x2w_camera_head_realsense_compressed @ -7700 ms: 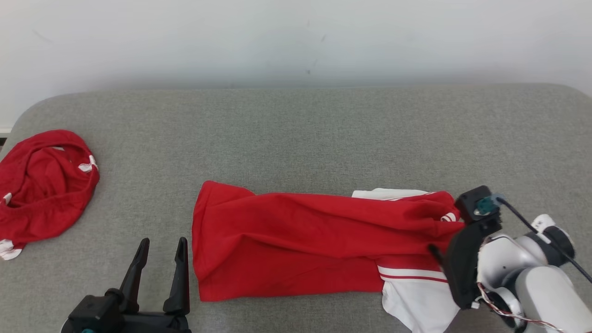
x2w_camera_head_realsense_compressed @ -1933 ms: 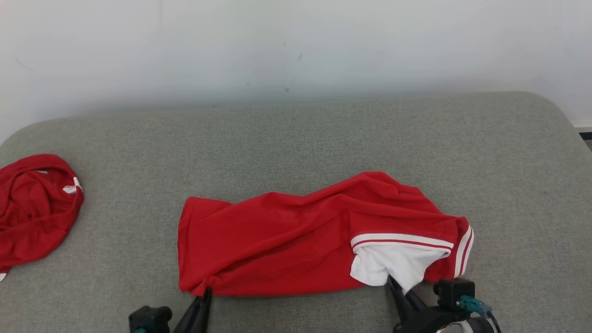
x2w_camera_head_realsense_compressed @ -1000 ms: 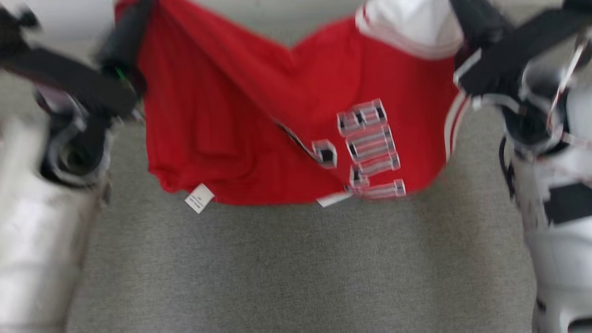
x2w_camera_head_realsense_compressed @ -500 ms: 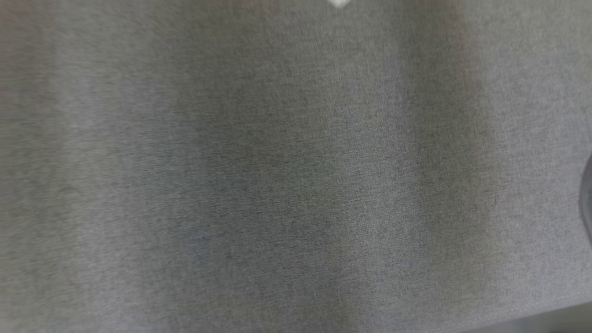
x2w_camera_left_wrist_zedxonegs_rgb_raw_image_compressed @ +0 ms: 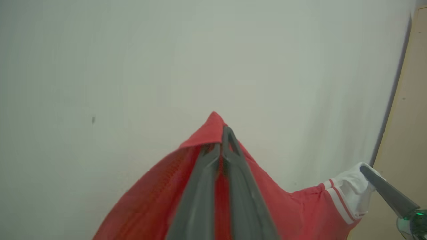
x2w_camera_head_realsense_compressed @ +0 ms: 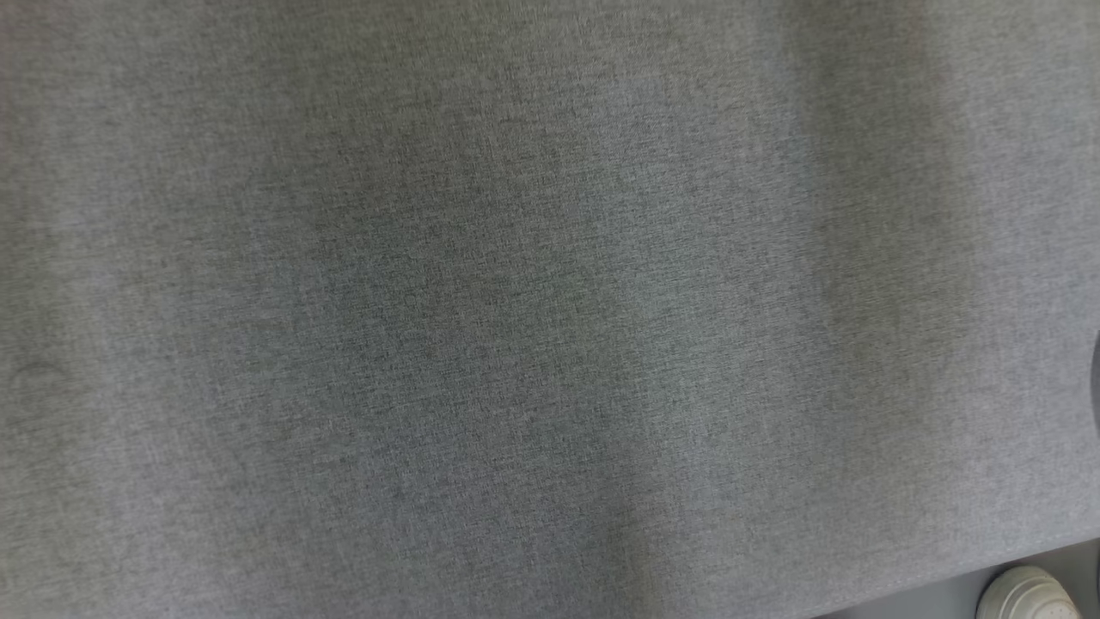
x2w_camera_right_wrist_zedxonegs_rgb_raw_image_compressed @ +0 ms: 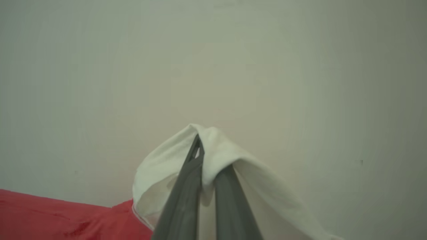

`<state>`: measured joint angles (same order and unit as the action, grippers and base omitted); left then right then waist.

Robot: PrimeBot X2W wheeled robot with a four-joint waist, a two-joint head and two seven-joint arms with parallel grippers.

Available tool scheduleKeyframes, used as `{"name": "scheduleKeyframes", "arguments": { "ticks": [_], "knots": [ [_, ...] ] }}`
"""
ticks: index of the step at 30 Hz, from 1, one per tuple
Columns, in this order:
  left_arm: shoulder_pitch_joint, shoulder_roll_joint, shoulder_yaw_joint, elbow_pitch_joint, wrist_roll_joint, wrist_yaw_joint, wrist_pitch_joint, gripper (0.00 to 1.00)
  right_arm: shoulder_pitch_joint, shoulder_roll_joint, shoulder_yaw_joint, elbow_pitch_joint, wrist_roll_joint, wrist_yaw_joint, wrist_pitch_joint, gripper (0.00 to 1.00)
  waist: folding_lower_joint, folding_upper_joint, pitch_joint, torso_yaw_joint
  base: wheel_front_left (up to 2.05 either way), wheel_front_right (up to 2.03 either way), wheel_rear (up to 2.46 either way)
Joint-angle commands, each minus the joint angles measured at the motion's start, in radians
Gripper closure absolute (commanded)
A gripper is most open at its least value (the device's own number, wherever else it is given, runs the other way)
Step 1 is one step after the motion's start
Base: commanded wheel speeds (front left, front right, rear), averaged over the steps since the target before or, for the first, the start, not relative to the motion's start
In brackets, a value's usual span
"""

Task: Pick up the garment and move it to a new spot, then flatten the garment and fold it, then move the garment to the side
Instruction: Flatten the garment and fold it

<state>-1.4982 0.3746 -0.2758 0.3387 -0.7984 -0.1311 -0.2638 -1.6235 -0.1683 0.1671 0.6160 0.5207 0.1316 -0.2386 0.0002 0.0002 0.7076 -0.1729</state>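
The left gripper (x2w_camera_left_wrist_zedxonegs_rgb_raw_image_compressed: 222, 140) is pinching a peak of the red garment (x2w_camera_left_wrist_zedxonegs_rgb_raw_image_compressed: 150, 200), its two dark fingers pressed together with the cloth caught between them near the tips. A small point of red fabric is sticking up just past the fingertips, and the rest is draping away below on both sides of the fingers, in front of a plain pale wall (x2w_camera_left_wrist_zedxonegs_rgb_raw_image_compressed: 133, 66). The right gripper (x2w_camera_right_wrist_zedxonegs_rgb_raw_image_compressed: 198, 148) is clamping the garment's white sleeve (x2w_camera_right_wrist_zedxonegs_rgb_raw_image_compressed: 156, 170), its fingers likewise closed tight, with the white cloth folding over the tips and spilling down to either side. In the right wrist view the red body of the garment is showing at the lower left, below and beside the sleeve. In the left wrist view the other gripper is coming in from the lower right with the white sleeve bunched around its finger, and a red and white striped band (x2w_camera_left_wrist_zedxonegs_rgb_raw_image_compressed: 337, 204) is marking where the sleeve is joining the red body. The cloth is sagging between the two grips, so the garment is hanging in the air, spread between both arms. A beige panel (x2w_camera_left_wrist_zedxonegs_rgb_raw_image_compressed: 412, 133) is standing at the right edge of that view. In the head view the grey woven surface (x2w_camera_head_realsense_compressed: 516, 301) is lying below, with a pale round object (x2w_camera_head_realsense_compressed: 1027, 595) sitting just off its lower right edge.
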Motion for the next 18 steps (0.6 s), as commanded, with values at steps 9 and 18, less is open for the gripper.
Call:
{"name": "scheduleKeyframes", "arguments": {
  "ticks": [9,18],
  "knots": [
    [0.335,-0.044,-0.045,-0.098,-0.127,0.001,0.000,1.00,0.324,-0.152,0.245,-0.125,0.188,-0.002,0.131,1.00,-0.0002,-0.0002,-0.072,0.036,0.00,0.00,0.00],
    [0.780,-0.078,-0.105,-0.135,-0.236,0.001,-0.001,1.00,0.897,-0.277,0.099,-0.485,0.282,-0.001,0.323,1.00,-0.0002,-0.0002,-0.298,0.092,0.00,0.00,0.00]
  ]
}}
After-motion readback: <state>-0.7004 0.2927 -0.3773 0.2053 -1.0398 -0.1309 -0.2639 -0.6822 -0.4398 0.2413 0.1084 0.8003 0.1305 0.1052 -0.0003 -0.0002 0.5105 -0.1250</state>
